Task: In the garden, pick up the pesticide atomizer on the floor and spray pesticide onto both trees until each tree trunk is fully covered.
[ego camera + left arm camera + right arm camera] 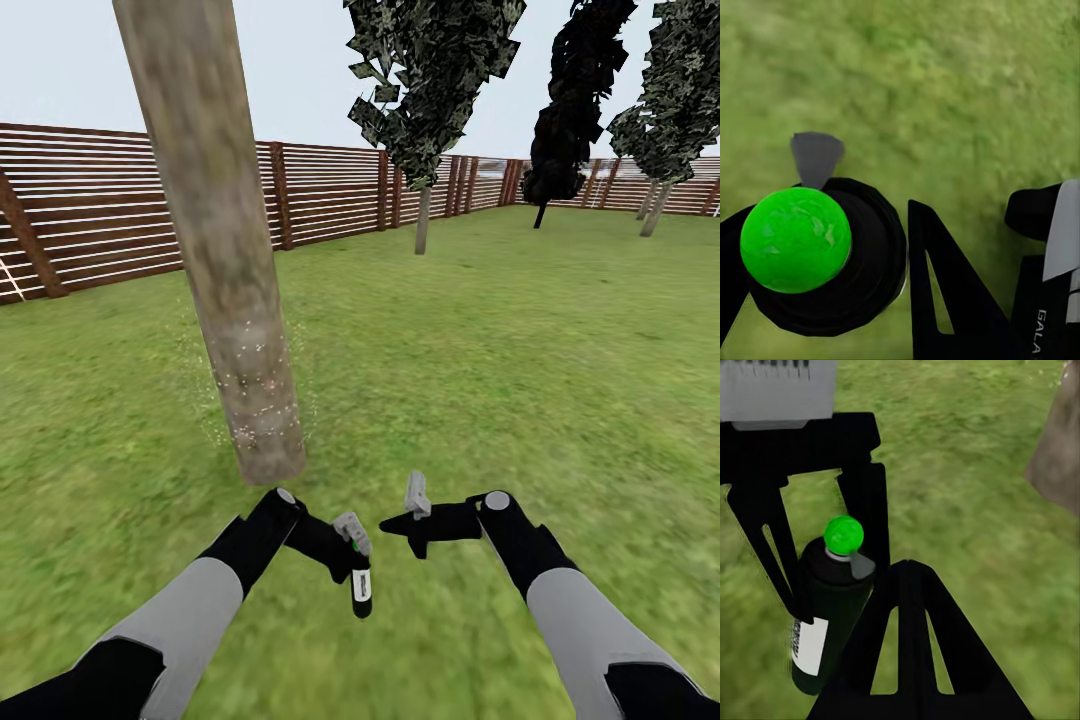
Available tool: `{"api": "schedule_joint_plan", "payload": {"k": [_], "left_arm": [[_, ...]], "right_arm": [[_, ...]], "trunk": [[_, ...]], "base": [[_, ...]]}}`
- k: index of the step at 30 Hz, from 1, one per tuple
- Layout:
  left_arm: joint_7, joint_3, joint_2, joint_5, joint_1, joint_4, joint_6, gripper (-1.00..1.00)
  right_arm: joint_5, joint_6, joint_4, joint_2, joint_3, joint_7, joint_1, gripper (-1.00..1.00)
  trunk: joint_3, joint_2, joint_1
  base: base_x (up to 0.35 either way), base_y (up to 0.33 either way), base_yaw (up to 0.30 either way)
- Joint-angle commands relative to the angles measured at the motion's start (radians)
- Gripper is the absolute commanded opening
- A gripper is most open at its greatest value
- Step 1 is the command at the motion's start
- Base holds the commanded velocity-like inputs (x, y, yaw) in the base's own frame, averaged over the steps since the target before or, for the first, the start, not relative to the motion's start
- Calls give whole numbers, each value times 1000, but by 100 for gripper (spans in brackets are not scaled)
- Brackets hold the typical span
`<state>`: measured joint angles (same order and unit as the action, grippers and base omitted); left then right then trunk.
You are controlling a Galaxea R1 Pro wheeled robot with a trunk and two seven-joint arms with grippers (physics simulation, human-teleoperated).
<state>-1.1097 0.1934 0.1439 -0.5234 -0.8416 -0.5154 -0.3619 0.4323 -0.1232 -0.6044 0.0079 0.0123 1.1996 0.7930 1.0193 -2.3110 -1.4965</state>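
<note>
Gripping the spray bottle [360, 590], the left claw [352, 545] hangs low over the grass [520, 380], fingers clamped on the dark body just under its top, so the bottle dangles below the hand with its white label facing us in the head view. Look down the left wrist camera and you get the bright green cap [796, 240] sitting on the black shoulder of the bottle [870, 259], with a small grey nozzle [816, 156] poking out beyond it. Over on the other side, the right claw [412, 520] sits just beside the left one, close but not touching it in the head view, its pale grey camera housing sticking up; whether its jaws are apart or together, I cannot tell. Its wrist camera catches the bottle [829, 622] squeezed between the left claw's black fingers [765, 540], green cap [843, 535] up top. Straight ahead and a little left stands the near tree trunk [225, 240], thick, mottled grey-brown, leaning slightly, and a fine scatter of white specks [250, 390] hangs around its lower part. Further back, more trees [430, 90] rise in front of the slatted wooden fence [320, 190].
</note>
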Motion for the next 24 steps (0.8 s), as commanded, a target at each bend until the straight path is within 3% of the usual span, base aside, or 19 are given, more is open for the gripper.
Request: {"api": "schedule_joint_plan", "payload": {"k": [1, 8, 13, 24], "left_arm": [[4, 0, 0, 0, 0, 0, 0, -100], [14, -2, 6, 0, -8, -6, 0, -100], [66, -5, 15, 2, -11, -12, 0, -100], [70, -5, 29, 3, -11, -12, 0, -100]], "right_arm": [[0, 0, 0, 1, 0, 0, 0, -100], [0, 1, 0, 2, 0, 0, 2, -100], [0, 1, -1, 3, 0, 0, 3, -100], [-1, 1, -1, 8, 0, 0, 8, -100]], "trunk": [[0, 0, 0], [0, 0, 0], [0, 0, 0], [0, 0, 0]], "base": [[0, 0, 0], [0, 0, 0], [0, 0, 0], [0, 0, 0]]}}
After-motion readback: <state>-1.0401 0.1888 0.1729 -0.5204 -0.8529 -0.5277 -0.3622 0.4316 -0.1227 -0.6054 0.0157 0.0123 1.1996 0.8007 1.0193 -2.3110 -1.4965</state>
